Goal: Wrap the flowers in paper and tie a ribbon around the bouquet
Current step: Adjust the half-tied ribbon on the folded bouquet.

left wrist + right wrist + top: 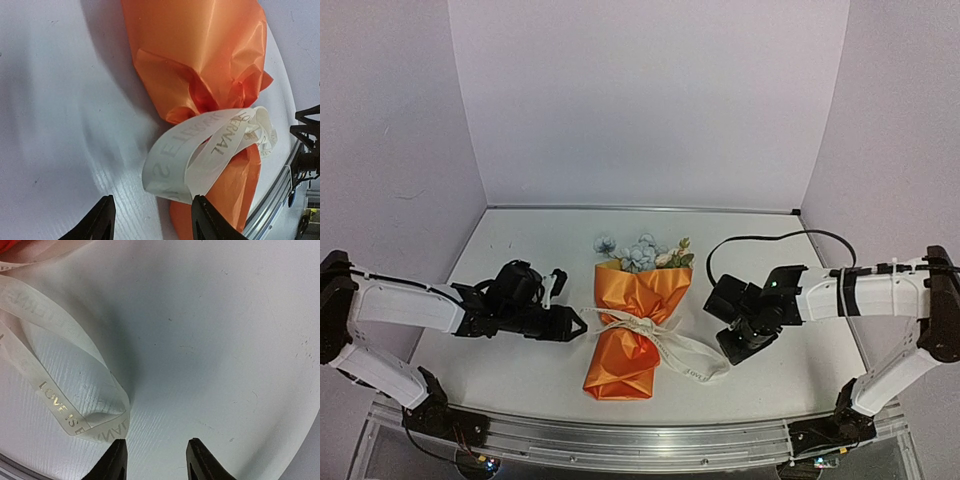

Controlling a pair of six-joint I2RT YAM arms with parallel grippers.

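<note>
Bouquet (632, 325) lies at the centre of the table (520, 250), its narrow end toward the arm bases. Nearest, the orange paper (620, 365) closes over the stems. To its lower right a tail of the ribbon (665, 342) loops loose on the surface. At mid-frame the ribbon girds the pinched waist in what appears to be a knot. Left gripper (578, 325) sits just beside the waist, jaws apart, nothing between them. Right gripper (733, 348) likewise stands parted and empty, near the tail loop. Farthest, the flowers (640, 252) protrude from the wide end.

Judgement: wrapping is done and tying is at or near completion. The next move calls for confirming the knot holds, or else taking both tails and drawing them outward.
</note>
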